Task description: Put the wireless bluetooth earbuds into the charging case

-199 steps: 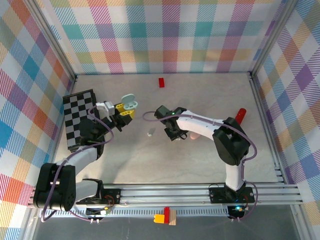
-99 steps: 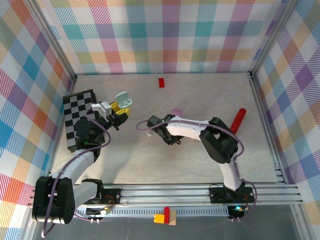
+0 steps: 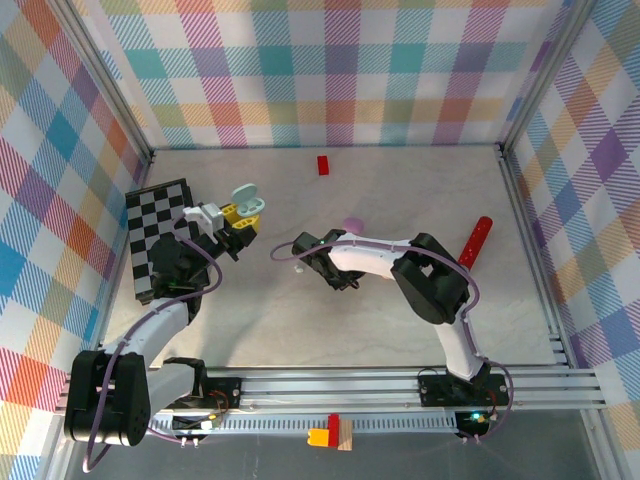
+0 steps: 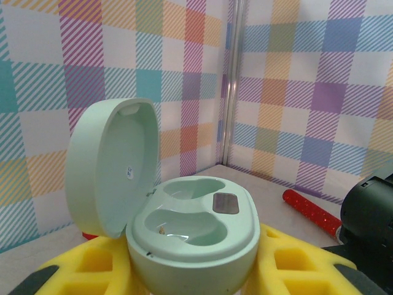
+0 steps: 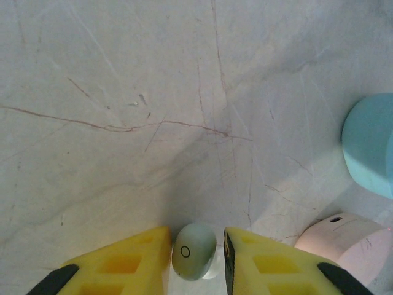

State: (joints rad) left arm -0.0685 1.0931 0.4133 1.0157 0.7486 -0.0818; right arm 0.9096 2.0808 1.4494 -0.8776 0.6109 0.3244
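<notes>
The mint charging case (image 4: 193,236) sits upright between the yellow fingers (image 4: 301,264) of my left gripper (image 4: 193,273), which is shut on it. Its lid (image 4: 110,166) stands open and both wells hold no bud. From above, the case (image 3: 247,197) is held up by the left gripper (image 3: 240,215) beside the checkered mat. My right gripper (image 5: 196,246) is down at the table with a pale mint earbud (image 5: 194,251) between its fingers (image 5: 123,264). The left pad touches the bud and a thin gap shows at the right pad. From above, the right gripper (image 3: 306,260) hides that earbud.
A light blue case (image 5: 371,144) and a pink case (image 5: 344,246) lie just right of the right gripper. From above, a pink case (image 3: 352,222) sits behind the right arm. A red stick (image 3: 475,240) lies to the right, a red block (image 3: 322,165) at the back, a checkered mat (image 3: 160,235) on the left.
My right gripper moved left and down over the earbud on the table, and its jaws narrowed around it. My left gripper shifted slightly back and left with the case.
</notes>
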